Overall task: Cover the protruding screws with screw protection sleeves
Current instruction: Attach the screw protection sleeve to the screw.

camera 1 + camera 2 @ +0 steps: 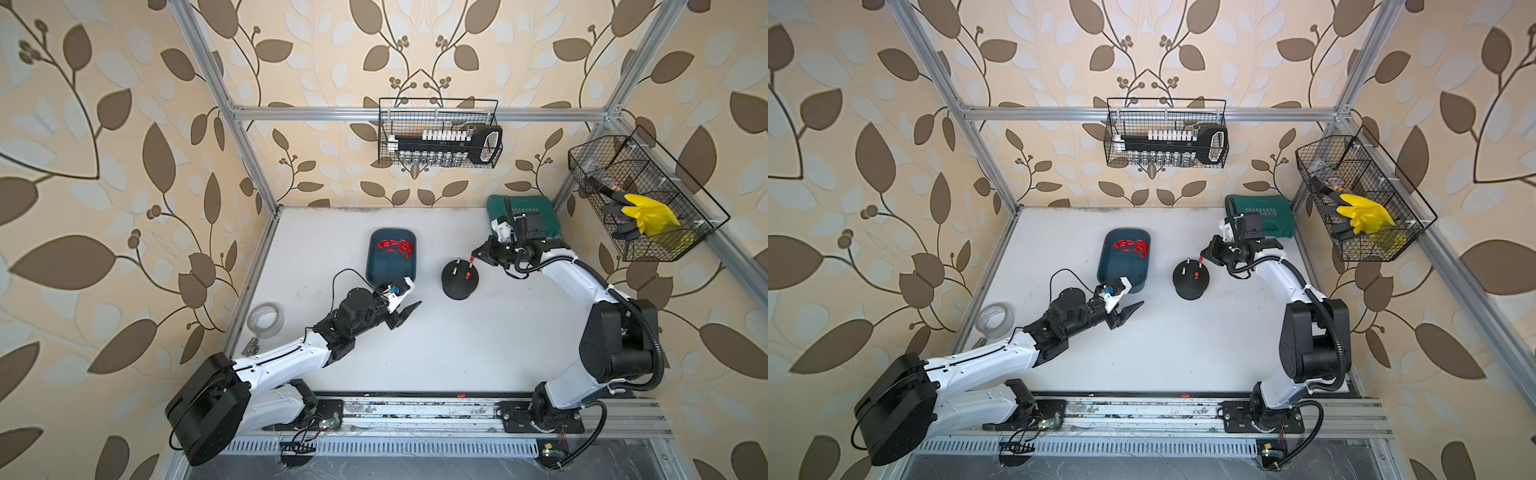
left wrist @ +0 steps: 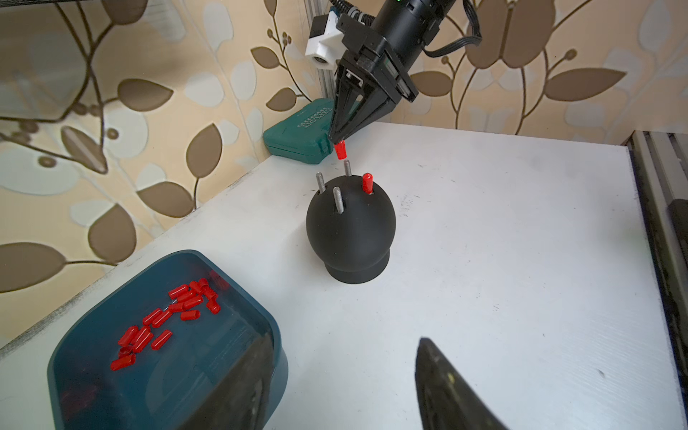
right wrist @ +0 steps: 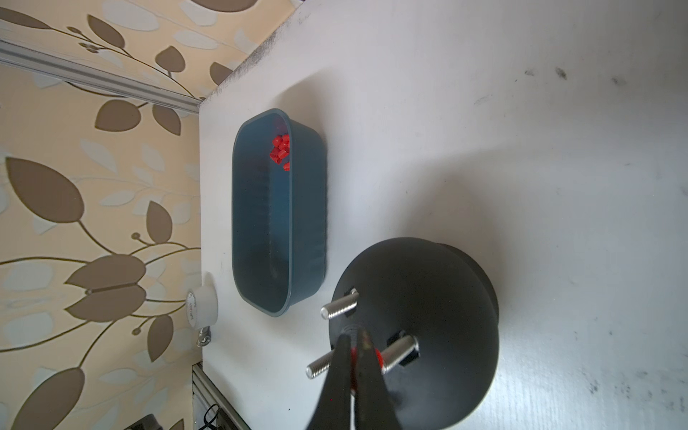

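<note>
Left pincer (image 1: 405, 315) hangs with jaws parted, arm stretched low — right pincer (image 2: 337, 138), wrist angled down, pinches a red sleeve (image 2: 340, 151).

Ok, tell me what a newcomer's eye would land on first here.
The black dome mid-table draws the eye: silver screws stick out of its top, one already wearing a red cap. The right gripper pinches another red sleeve right over a bare screw. Near the dome, loose red sleeves lie in a blue tray.
</note>
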You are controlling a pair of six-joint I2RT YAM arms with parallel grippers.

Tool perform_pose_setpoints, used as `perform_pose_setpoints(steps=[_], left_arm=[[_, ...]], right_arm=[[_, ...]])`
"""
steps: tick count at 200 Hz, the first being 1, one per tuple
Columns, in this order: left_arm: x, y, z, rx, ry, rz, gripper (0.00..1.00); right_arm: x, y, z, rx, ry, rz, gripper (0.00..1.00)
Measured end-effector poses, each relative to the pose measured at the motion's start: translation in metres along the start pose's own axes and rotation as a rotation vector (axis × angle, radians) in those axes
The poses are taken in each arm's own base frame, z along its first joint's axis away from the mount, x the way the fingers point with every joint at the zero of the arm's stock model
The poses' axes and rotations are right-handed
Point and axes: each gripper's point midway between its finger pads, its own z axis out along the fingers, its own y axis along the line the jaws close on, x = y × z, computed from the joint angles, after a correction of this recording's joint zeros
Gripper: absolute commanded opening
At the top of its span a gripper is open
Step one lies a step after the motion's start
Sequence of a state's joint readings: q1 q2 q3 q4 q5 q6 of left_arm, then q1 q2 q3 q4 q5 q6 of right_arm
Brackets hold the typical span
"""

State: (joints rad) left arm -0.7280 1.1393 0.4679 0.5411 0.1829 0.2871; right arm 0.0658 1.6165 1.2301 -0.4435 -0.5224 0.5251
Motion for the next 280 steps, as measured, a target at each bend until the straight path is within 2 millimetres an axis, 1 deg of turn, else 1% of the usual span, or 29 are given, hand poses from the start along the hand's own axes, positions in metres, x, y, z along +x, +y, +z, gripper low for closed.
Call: perform_pose_setpoints(steps=[71, 160, 227, 280], left_arm=[[0.0006, -0.0003, -0.0005, 0.001, 0.004, -0.001, 0.63], [0.0006, -0.0004, -0.0005, 0.002, 0.004, 0.000, 0.63], [0.0000, -0.0004, -0.0008, 0.002, 0.002, 0.000, 0.63], [-0.0001, -0.0007, -0.0008, 0.004, 0.001, 0.000, 0.63]], right_arm=[[-0.0018, -0.0043, 0.0001, 0.024, -0.011, -0.016, 0.00], [0.0011, -0.0002, 0.0022, 0.019, -0.004, -0.023, 0.00], [-0.0013, -0.0044, 0.0038, 0.037, -0.023, -0.042, 0.00], [-0.0001, -0.0030, 0.0056, 0.042, -0.024, -0.058, 0.00]])
